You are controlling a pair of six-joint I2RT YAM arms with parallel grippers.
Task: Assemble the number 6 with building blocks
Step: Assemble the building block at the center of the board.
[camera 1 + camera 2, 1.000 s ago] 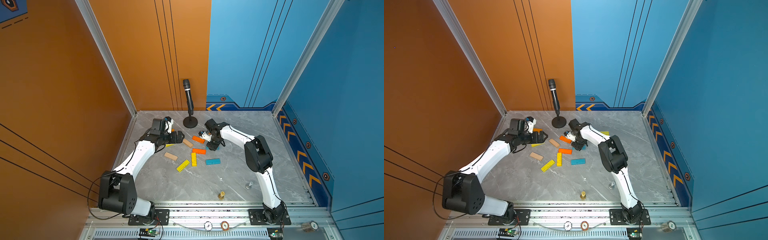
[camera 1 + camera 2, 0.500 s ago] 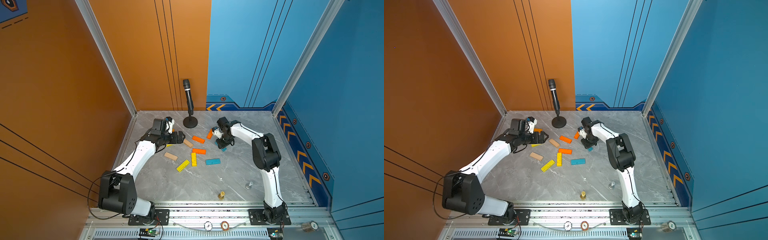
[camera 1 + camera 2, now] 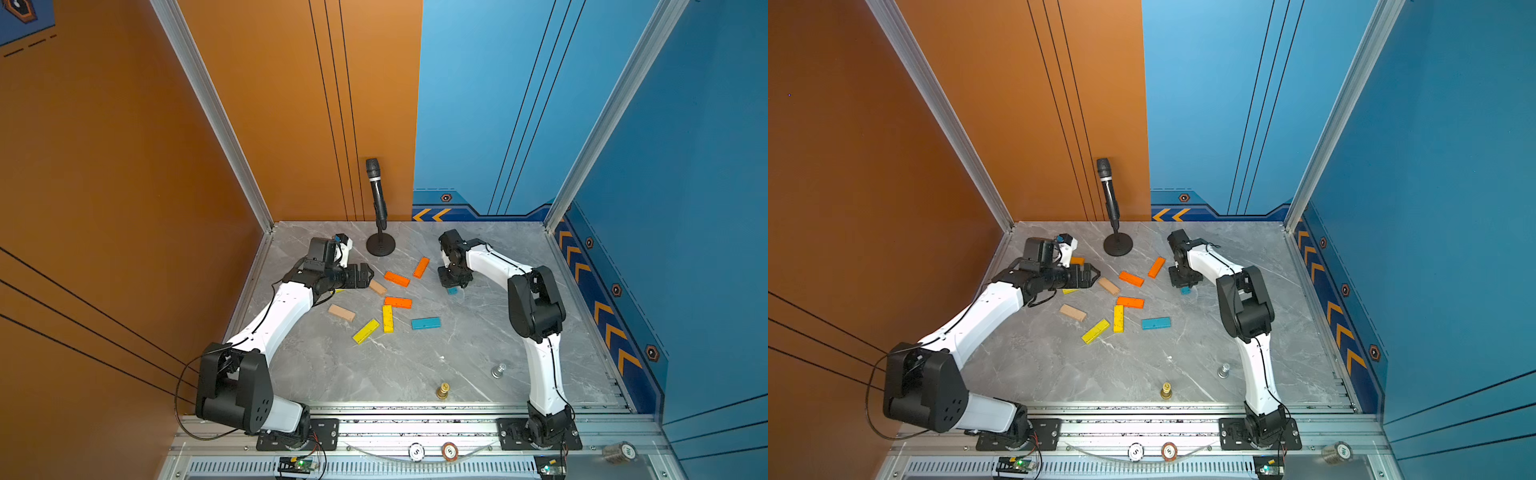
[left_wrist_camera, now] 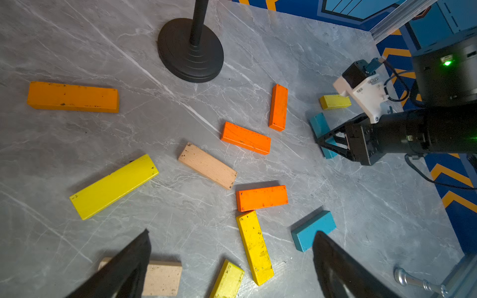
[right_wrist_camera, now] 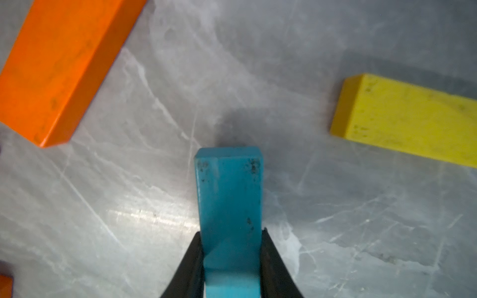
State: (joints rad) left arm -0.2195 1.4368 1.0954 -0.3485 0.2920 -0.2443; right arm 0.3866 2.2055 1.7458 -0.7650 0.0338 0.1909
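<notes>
The right gripper (image 5: 231,232) points down at the grey marble-patterned tabletop (image 3: 478,353). Its two black jaws are drawn in tight against the long sides of a small blue-painted wooden block (image 5: 229,193), clamping it near one end. In both top views only a sliver of this block shows beneath the gripper (image 3: 453,282) (image 3: 1183,282). Whether its underside rests on the tabletop or clears it cannot be told. A flat orange wooden block (image 5: 51,72) lies to one side of it and a flat yellow wooden block (image 5: 407,121) to the other, both apart from it.

The left gripper (image 4: 232,233) has its jaws spread wide with nothing between them. In a top view it (image 3: 365,276) hangs well above the table, its tips appearing just beside a plain tan wooden block (image 3: 377,287).

The loose building blocks (image 3: 387,318) lie flat at odd angles in the middle of the table, between the two arms. They are orange, yellow, blue and tan. A black microphone stand (image 3: 380,245) is at the back.
</notes>
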